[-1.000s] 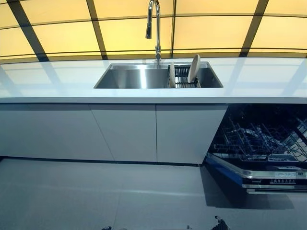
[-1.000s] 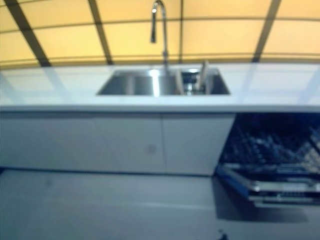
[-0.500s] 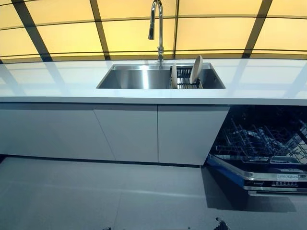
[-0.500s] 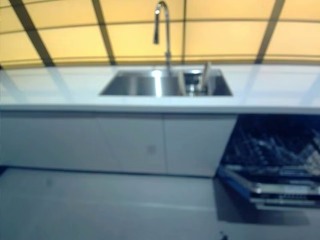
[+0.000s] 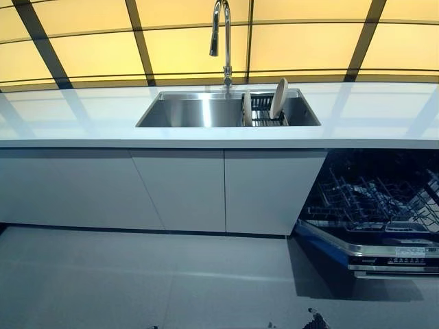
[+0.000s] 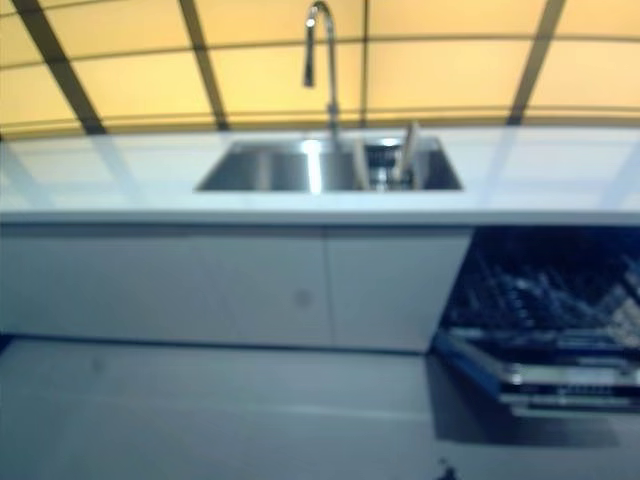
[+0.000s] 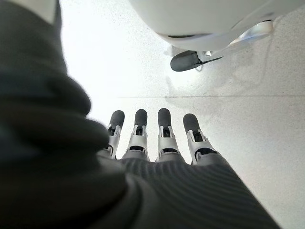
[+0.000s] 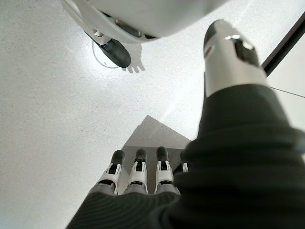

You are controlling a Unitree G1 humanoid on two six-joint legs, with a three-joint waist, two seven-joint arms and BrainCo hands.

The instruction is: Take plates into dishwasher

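Both hands [image 7: 157,143] [image 8: 138,179] hang low, fingers straight and empty, plates [image 5: 278,98] far ahead in the sink [image 5: 192,113]

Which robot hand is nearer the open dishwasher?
Right, judging by sides only. The dishwasher stands open at the robot's right; the right robot hand and the left robot hand both hang open over the floor, far from it.
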